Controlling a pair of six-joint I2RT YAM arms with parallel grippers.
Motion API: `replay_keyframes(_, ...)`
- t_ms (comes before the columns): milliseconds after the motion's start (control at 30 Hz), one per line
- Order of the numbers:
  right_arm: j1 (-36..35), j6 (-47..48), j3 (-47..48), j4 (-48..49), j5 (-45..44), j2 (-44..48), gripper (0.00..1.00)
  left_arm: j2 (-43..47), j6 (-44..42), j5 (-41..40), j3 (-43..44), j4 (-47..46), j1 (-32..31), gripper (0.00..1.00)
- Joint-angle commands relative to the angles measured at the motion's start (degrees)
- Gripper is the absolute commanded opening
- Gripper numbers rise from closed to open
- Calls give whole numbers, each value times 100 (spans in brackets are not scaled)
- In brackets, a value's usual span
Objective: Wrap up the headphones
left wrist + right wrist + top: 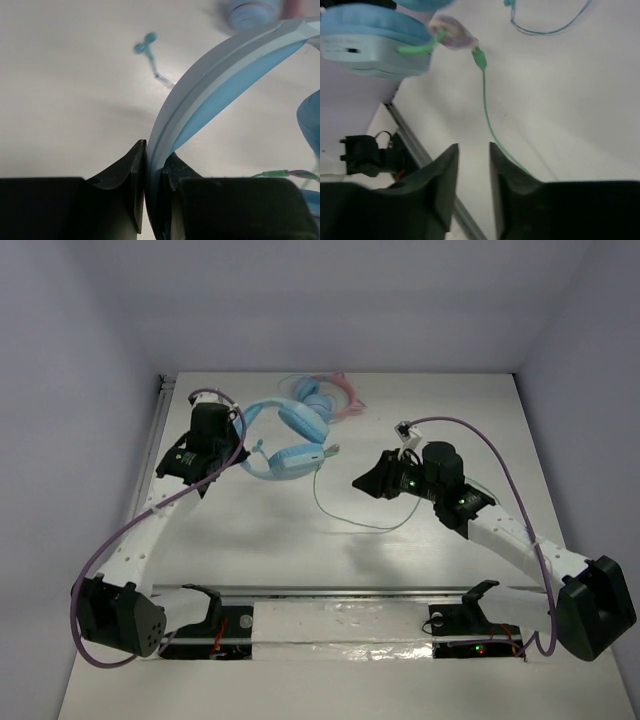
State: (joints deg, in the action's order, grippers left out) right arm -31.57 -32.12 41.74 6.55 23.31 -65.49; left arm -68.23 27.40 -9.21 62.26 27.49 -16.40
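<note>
Wrist view alone shows left jaws clamped on headband point(220, 70); right jaws stand apart near cable point(485, 100).

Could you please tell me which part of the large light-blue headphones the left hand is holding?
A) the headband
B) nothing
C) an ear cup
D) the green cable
A: the left wrist view shows the left hand shut on the headband of the headphones, one finger on each side.
</note>
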Motion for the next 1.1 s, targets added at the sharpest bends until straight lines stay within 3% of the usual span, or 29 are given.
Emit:
replay_keyframes(0, -33, 162, -95, 725, 446, 89, 43, 152, -287, 806, 708, 240, -3, 0)
replay_keyframes(33, -33, 162, -130, 769, 490, 98, 56, 117, -296, 1172, 804, 214, -3, 0)
replay_keyframes(133, -33, 284, -210, 918, 525, 151, 74, -6, -366, 1500, 1374, 187, 49, 0)
replay_keyframes(233, -33, 443, -175, 919, 377, 81, 83, -120, -446, 1763, 1762, 205, 120, 0)
replay_keyframes(567, -33, 233, -622, 1751, 876, -350, 80, -428, -595, 2652, 3177, 310, 568, 0)
replay_keyframes(667, -33, -75, -1009, 2279, 1017, -359, 79, -490, -569, 2907, 3397, 310, 700, 0)
replay_keyframes(1067, -33, -224, -1440, 2702, 631, -623, 74, -543, -367, 3382, 4012, 328, 1112, 0)
